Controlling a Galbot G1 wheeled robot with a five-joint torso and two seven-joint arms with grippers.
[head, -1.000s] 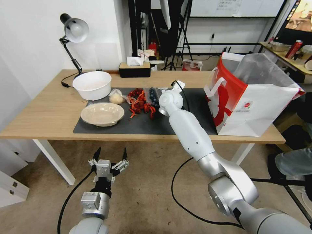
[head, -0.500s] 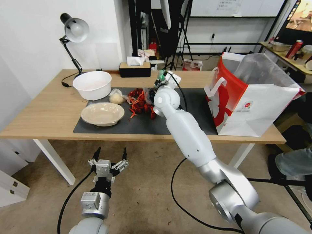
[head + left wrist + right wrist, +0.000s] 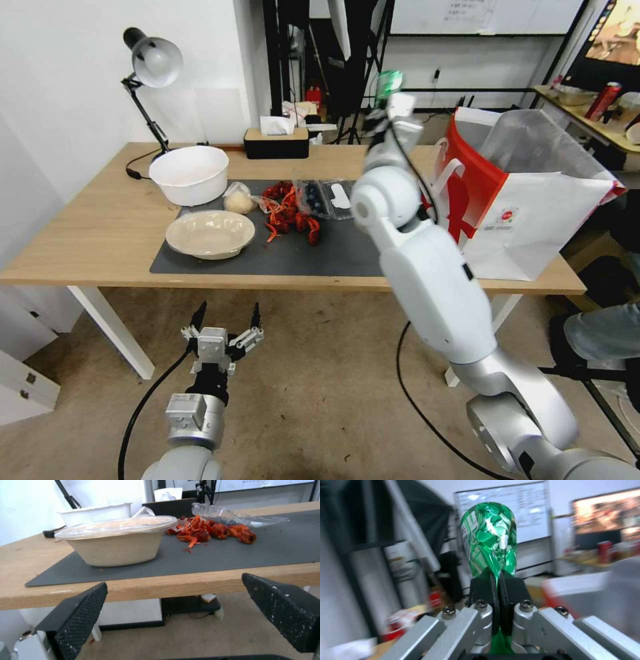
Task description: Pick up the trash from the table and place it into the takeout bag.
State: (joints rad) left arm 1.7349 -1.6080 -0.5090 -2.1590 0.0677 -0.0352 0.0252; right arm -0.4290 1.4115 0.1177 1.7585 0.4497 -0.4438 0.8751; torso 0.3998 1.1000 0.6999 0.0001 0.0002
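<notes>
Motion blur and occlusions, mostly round my right arm

My right gripper point(image 3: 498, 585) holds the crushed green foil packet; the packet's lower end is pinched flat between the black pads point(image 3: 515, 590) so I can't see it, and in the head view the packet point(image 3: 389, 79) is a green smear, print unreadable. The room behind it in the right wrist view is streaked with blur. My right forearm covers the front left corner of the white-and-red paper takeout bag point(image 3: 533, 200) and part of the dark grey mat point(image 3: 333, 247); bag contents hidden. The clear plastic clamshell tray point(image 3: 233, 517) is partly behind the red shells. My left gripper's pads point(image 3: 80, 615) run off the frame edge.
</notes>
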